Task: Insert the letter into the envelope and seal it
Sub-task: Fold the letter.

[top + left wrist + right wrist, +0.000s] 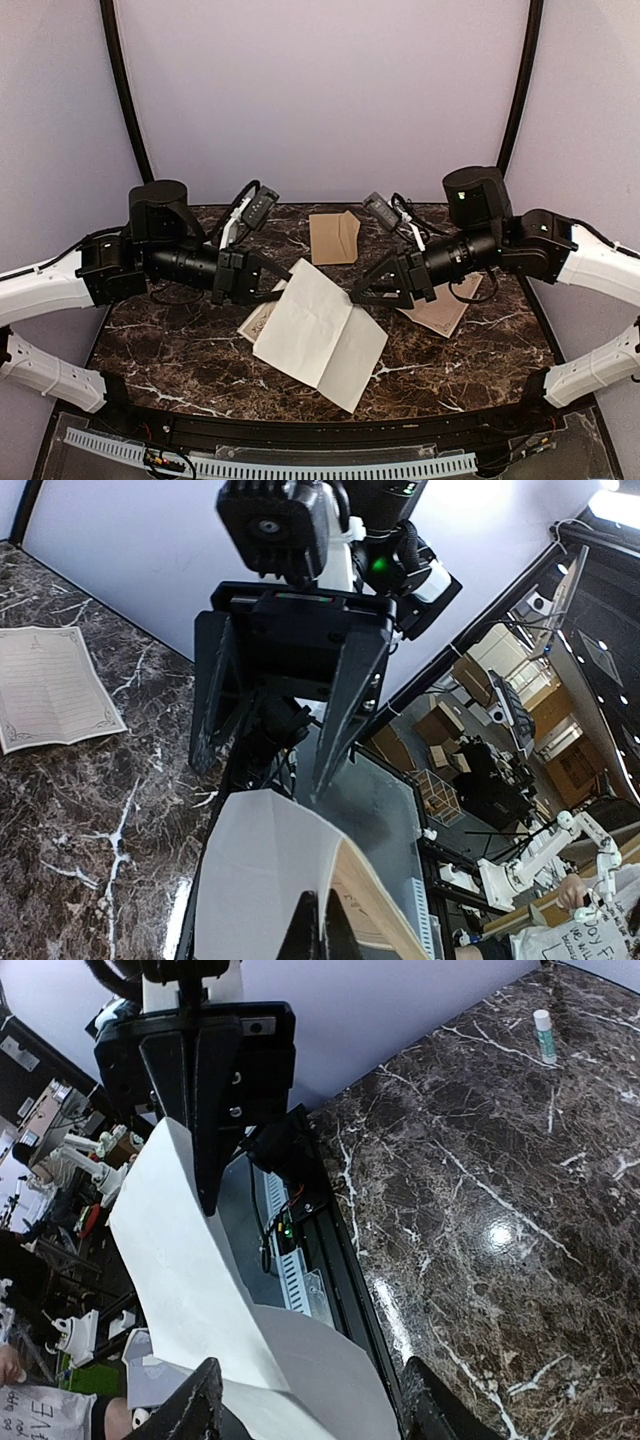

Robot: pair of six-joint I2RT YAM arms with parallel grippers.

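— Over mid-table, what's being held?

— The letter [320, 340], lifted off the marble table [180, 350] with its plain pale back showing. The left gripper [283, 291] is clamped tight on its 10 o'clock edge. The right gripper [352, 297] has its fingers [200, 1410] spread wide, one on each side of the 2 o'clock edge, not pinching.

— Which way does it run?

— Long axis from about 10 o'clock down to 4, with a crease across it. The lowest corner hangs toward the table's near edge at 6.

— Room to move?

— Bare marble at 7 to 8 o'clock and at 4 to 5. The envelope [334, 237] lies flat at 12 o'clock, well apart from the letter, toward the far edge.
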